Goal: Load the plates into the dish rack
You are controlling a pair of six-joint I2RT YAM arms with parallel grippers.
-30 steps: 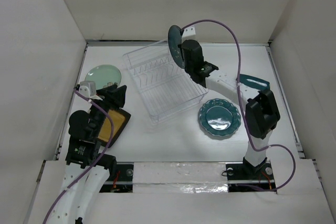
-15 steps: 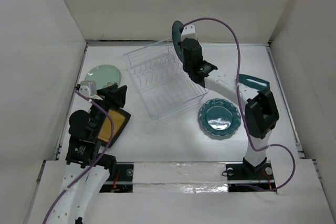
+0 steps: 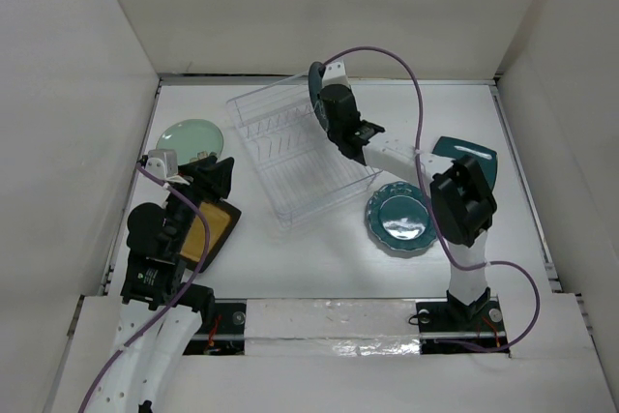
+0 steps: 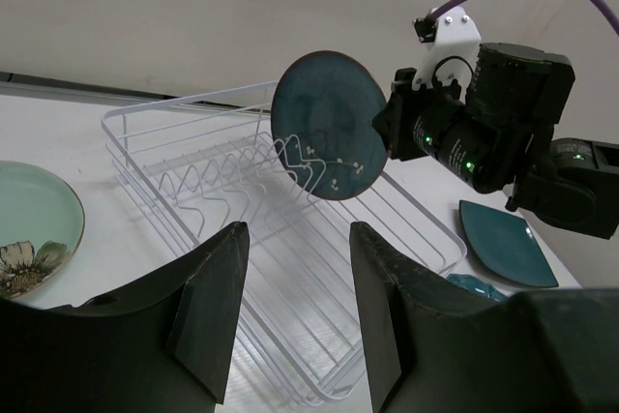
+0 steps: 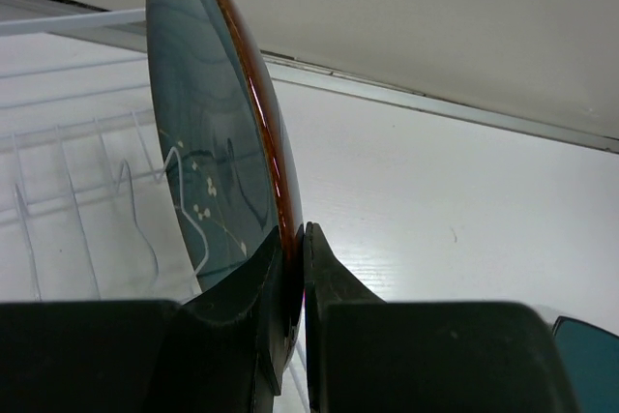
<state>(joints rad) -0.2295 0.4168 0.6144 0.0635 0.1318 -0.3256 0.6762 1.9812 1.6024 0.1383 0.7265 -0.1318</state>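
Round dark teal plate (image 4: 327, 126) hangs upright on edge over the far end of the dish rack (image 3: 309, 181), its lower rim down among or just above the tines (image 4: 242, 176); I cannot tell whether it touches them. The right fingers (image 5: 334, 289) are clamped on only a narrow bit of the rim, and that is the weak point: with so little purchase on a glazed edge, the plate could swing or slide out if its bottom catches on a tine. It leans slightly, so it may land on top of a wire instead of in a slot, then tip over flat once let go. The rack looks light and sits askew on the table (image 3: 290, 263), so a sideways push could skid it toward the scalloped teal plate (image 3: 404, 218) just beside its near corner. The left fingers (image 4: 208, 307) are partly open and hold nothing, hovering over the mustard-yellow plate (image 3: 221, 229), well apart from the rack and probably too far to steady it.
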